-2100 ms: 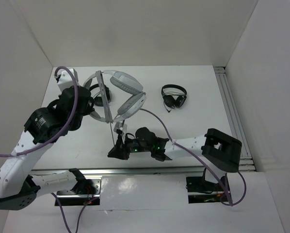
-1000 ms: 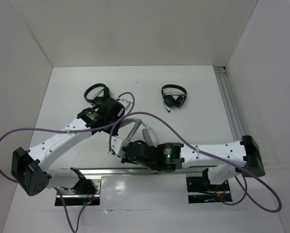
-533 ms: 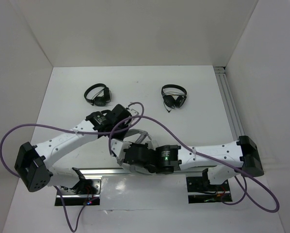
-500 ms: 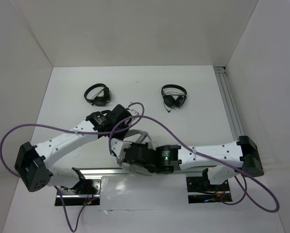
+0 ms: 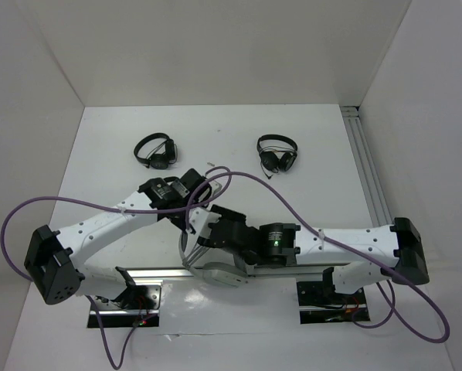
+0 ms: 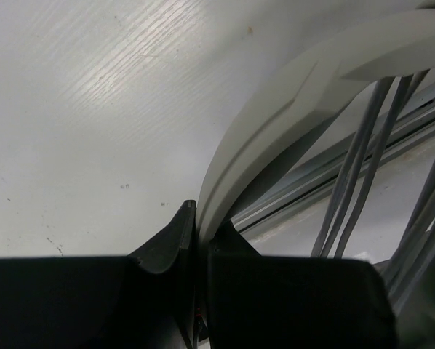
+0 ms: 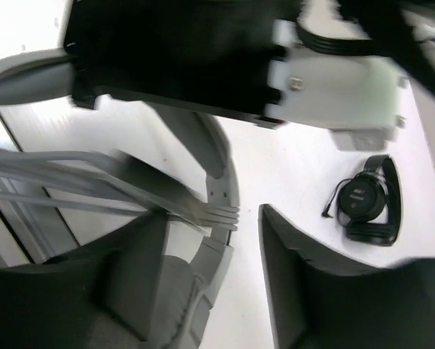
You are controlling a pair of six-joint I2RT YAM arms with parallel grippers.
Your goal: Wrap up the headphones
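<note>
Top view hides most of the headphones (image 5: 218, 273) under the crossed arms, with an earcup and bits of the band and cable poking out at 6 o'clock by the rail (image 5: 138, 272). Left wrist cam shows the left gripper (image 6: 201, 229) clamped on the headband (image 6: 276, 109). The right gripper (image 7: 210, 218) has its fingers apart, with band and cable (image 7: 72, 171) between them.

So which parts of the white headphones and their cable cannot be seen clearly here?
Top view: the headphones lie mostly under both arms; an earcup and bits of the band and cable show.
Left wrist view: the left gripper clamps the band; earcups cut off by the edges.
Right wrist view: blurred; cable ends out of frame.
</note>
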